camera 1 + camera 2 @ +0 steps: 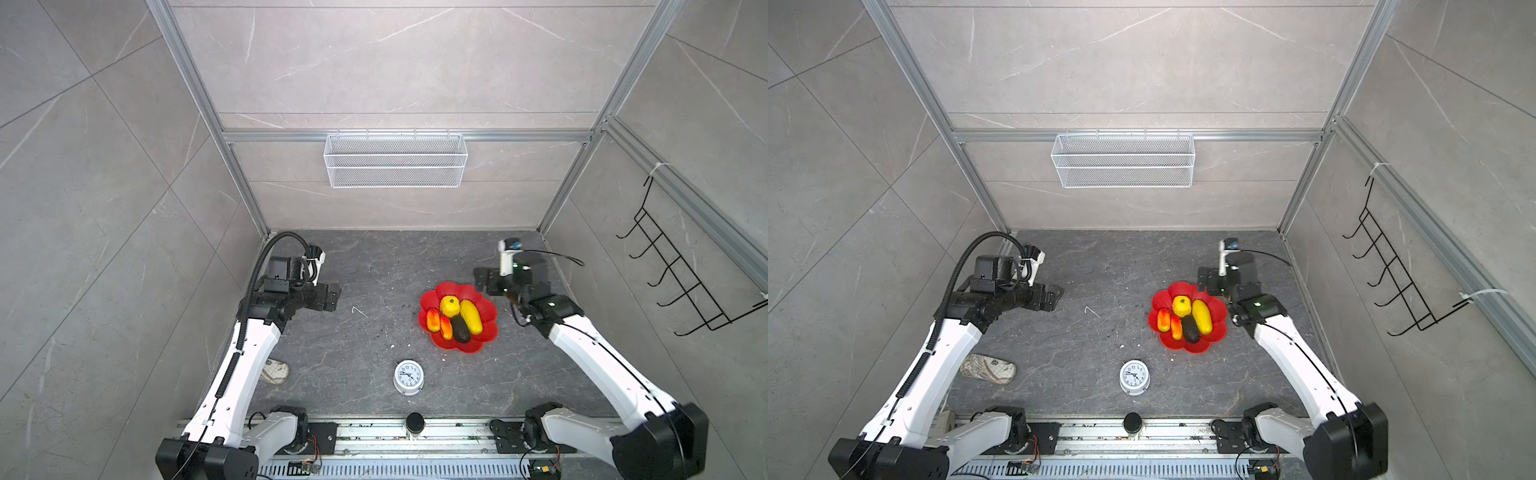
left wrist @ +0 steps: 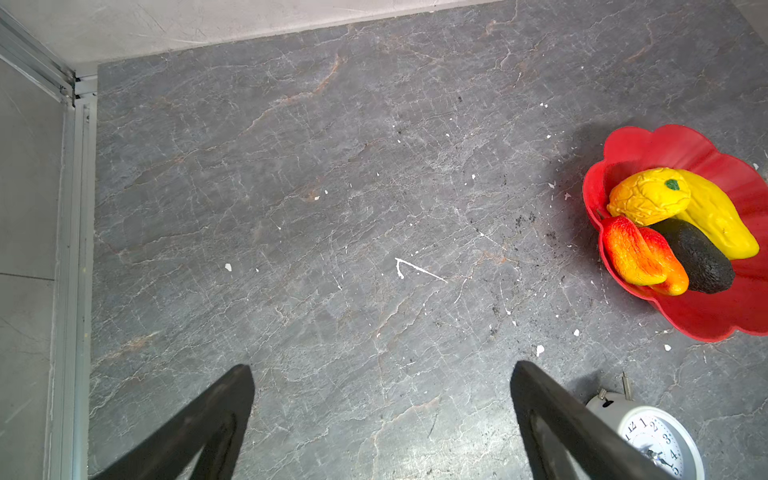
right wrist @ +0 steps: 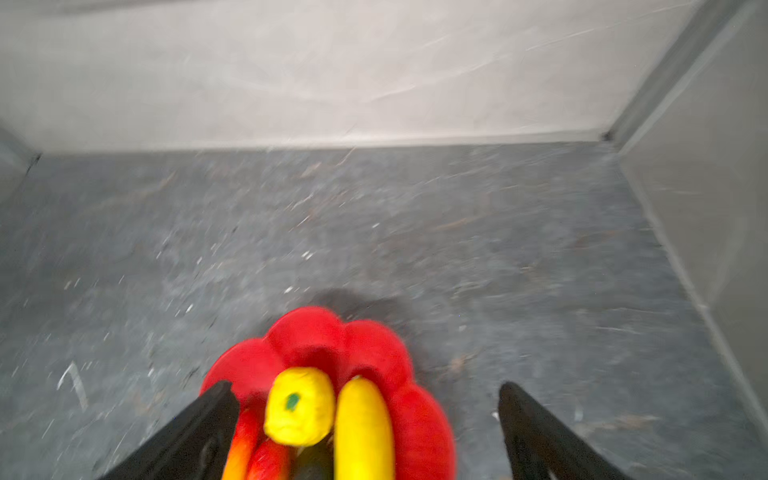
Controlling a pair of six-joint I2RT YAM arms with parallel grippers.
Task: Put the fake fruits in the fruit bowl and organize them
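Fruit looks fully loaded in the red bowl (image 1: 446, 289), right of centre on the table (image 1: 374, 332): long yellow one (image 1: 471, 316), ribbed yellow one (image 1: 449, 306), dark one (image 1: 460, 329), outer mango (image 1: 433, 320) and inner mango (image 1: 446, 327) lie side by side, probably so nothing rolls off the shallow dish. Right gripper (image 3: 365, 388) hangs at the bowl's far-right rim, jaws wide, empty. Left gripper (image 2: 382, 368) is also wide and empty, well off to the left, clear of the bowl.

open tabletop (image 1: 365, 266) left of fruit bowl (image 1: 478, 345); alarm clock (image 1: 408, 376) stands near it.
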